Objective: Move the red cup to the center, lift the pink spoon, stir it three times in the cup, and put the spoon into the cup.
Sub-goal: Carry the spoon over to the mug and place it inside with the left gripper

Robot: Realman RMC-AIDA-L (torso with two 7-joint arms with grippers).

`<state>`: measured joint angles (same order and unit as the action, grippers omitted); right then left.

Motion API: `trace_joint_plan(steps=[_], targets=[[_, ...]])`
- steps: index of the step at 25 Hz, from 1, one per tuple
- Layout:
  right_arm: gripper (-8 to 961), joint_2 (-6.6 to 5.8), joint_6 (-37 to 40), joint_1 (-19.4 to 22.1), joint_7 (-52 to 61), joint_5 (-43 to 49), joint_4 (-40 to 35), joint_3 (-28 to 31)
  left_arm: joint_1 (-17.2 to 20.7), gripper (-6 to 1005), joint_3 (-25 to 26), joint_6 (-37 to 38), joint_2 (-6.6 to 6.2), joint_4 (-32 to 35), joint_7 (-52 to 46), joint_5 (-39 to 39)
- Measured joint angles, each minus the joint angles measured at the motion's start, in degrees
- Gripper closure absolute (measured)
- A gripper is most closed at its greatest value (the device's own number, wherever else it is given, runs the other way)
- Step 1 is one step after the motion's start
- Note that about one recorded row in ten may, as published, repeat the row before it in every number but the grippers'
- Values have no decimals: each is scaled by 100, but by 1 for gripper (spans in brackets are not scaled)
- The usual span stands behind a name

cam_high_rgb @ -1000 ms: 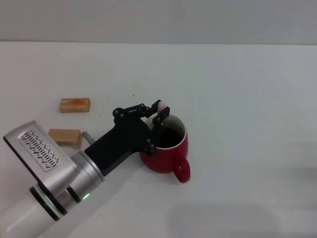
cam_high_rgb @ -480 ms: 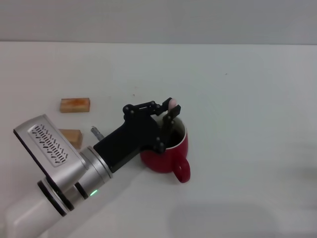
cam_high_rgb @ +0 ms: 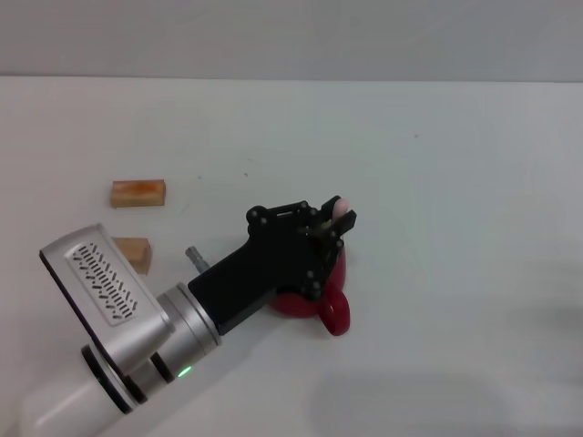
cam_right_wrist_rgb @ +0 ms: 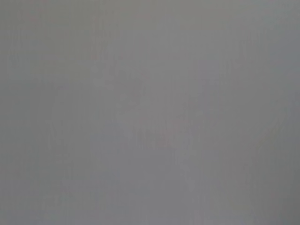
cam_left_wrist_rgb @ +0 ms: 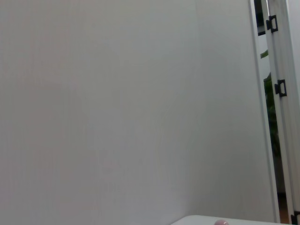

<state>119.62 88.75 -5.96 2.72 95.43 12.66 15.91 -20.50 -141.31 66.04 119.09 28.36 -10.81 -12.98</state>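
I see dark-red cup (cam_high_rgb: 330,305), pale pink spoon (cam_high_rgb: 338,206) tip, black left gripper (cam_high_rgb: 326,229), two tan blocks (cam_high_rgb: 138,193) on white table (cam_high_rgb: 455,182).

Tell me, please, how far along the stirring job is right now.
Done: the dark-red ceramic mug stands mid-table. In hand: the left gripper, over the mug, holds the pale pink-handled spoon upright. Left: releasing the spoon into the mug. The stir count cannot be told.

The left gripper (cam_high_rgb: 333,221) has swung across the red cup (cam_high_rgb: 328,291) toward its far-right rim, carrying the pink spoon (cam_high_rgb: 338,207) pinched between its fingers. Its black body now hides the cup's opening, leaving only the handle side showing below the fingers.
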Motion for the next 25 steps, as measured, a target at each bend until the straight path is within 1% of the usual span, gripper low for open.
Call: trace_joint_plan(steps=[6, 10, 13, 19, 25], targets=[[215, 0, -8, 7, 0, 0, -1, 0, 183, 860, 38, 7, -5, 4, 91, -14], [216, 0, -8, 7, 0, 2, -1, 0, 340, 860, 212, 29, -28, 4, 260, -22], [216, 1, -8, 7, 0, 2, -1, 0, 381, 860, 294, 31, -42, 2, 268, -23], [216, 0, -7, 7, 0, 2, -1, 0, 407, 860, 475, 33, -44, -60, 270, -22], [215, -5, -3, 7, 0, 2, -1, 0, 315, 860, 586, -3, -44, -80, 272, -20]])
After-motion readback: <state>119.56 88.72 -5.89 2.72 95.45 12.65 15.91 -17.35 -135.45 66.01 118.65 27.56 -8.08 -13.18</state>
